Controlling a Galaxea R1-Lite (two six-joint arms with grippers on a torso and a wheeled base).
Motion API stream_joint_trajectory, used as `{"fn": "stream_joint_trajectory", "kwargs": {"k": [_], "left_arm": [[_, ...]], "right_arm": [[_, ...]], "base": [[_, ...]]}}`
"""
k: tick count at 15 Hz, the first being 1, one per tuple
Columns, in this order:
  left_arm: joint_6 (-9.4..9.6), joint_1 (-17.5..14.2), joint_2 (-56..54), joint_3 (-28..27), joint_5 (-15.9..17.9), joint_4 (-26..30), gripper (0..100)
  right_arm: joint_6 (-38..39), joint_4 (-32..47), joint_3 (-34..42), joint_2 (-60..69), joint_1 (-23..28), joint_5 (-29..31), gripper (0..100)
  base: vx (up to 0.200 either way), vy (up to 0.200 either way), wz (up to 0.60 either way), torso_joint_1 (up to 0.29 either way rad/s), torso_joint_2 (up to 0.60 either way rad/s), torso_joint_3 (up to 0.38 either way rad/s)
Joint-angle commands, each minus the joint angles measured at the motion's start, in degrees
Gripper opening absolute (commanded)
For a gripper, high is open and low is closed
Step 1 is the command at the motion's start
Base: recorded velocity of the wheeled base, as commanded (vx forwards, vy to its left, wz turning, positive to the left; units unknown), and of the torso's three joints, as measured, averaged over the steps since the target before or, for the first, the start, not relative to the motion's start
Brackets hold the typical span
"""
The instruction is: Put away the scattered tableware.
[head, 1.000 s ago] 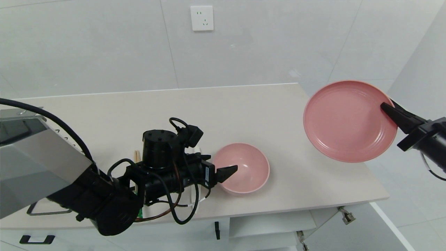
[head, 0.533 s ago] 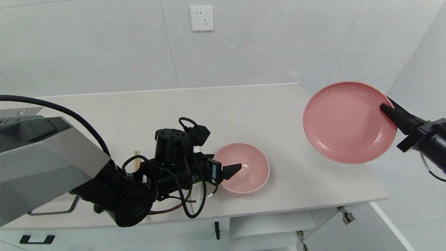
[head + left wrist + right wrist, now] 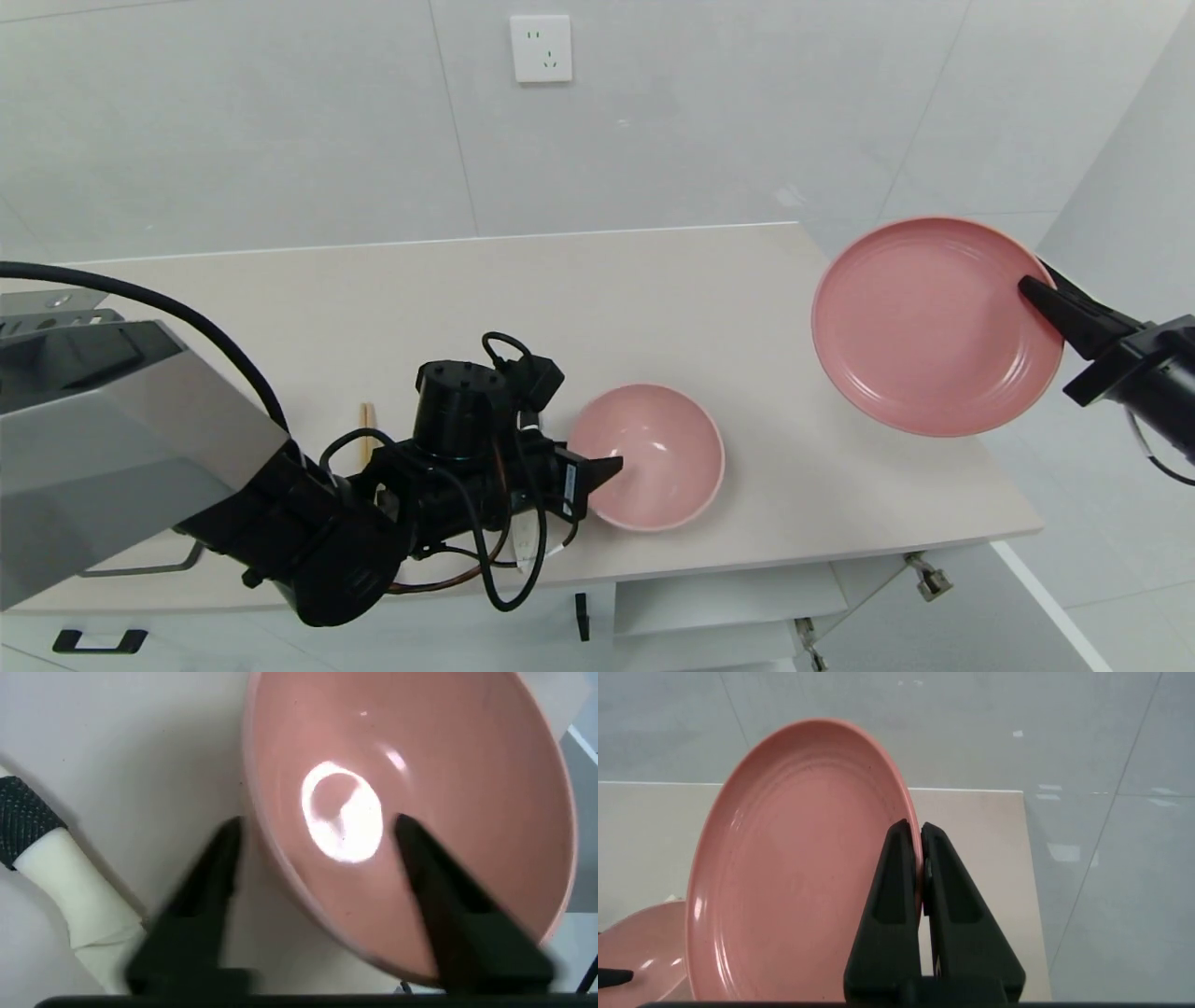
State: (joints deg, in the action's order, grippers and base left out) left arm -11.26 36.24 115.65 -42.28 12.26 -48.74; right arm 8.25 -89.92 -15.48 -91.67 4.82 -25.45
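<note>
At the left, the left arm lies low over the near part of the pale worktop [image 3: 467, 299]. Beside its wrist a thin wooden stick [image 3: 367, 422] lies flat on the surface. In the left wrist view, a cream-coloured handle [image 3: 70, 891] with a dark textured end also lies on the worktop, just beside the bowl.

The left end effector [image 3: 605, 469] [image 3: 318, 829] is open. Its two black fingers [image 3: 201, 905] are spread wide and straddle the near rim of the pink bowl [image 3: 653, 457] [image 3: 411, 812], one outside the wall and one inside the hollow. The left wrist view does not show whether either finger touches the wall. The bowl stands upright on the worktop, near the front edge and roughly at its middle, with bright light spots in its bottom.

A white wall socket [image 3: 541, 48] sits on the tiled wall behind the worktop.

To the right, the pink plate [image 3: 934, 327] [image 3: 794, 868] is in the air above the right end of the worktop. It is tilted steeply, its ridged face turned towards the head camera, and it is well apart from the bowl. The right end effector [image 3: 1029, 286] [image 3: 921, 845] is closed on the plate's right rim, pinching the edge between its two black fingers. In the right wrist view a part of the bowl [image 3: 640, 947] shows on the worktop beyond the plate's left edge.
</note>
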Motion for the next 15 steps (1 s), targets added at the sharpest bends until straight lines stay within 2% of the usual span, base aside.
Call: {"fn": "stream_joint_trajectory", "kwargs": {"k": [1,5,9,12,15], "left_arm": [[0.01,0.0,-2.4,1.6,0.0,0.0,0],[0.28,-0.6,-3.3,2.6,0.0,-1.0,0],[0.28,-1.1,-11.0,4.3,0.0,-1.0,0],[0.63,-4.3,-21.4,8.9,0.0,3.5,0],[1.07,-6.8,-31.9,12.5,0.4,7.5,0]], "right_arm": [[0.0,-0.1,-0.1,-0.1,0.0,0.0,0],[0.0,-0.1,-0.2,-0.1,0.0,0.0,0],[-0.1,-0.1,-0.3,-0.1,0.0,0.0,0],[-0.1,-0.1,-0.5,-0.1,-0.3,0.0,0],[0.0,-0.1,-0.1,0.0,-4.4,0.1,0]], "base": [[0.000,0.000,0.00,0.000,0.00,0.000],[0.000,0.000,0.00,0.000,0.00,0.000],[0.000,0.000,0.00,0.000,0.00,0.000],[0.000,0.000,0.00,0.000,0.00,0.000],[0.000,0.000,0.00,0.000,0.00,0.000]]}}
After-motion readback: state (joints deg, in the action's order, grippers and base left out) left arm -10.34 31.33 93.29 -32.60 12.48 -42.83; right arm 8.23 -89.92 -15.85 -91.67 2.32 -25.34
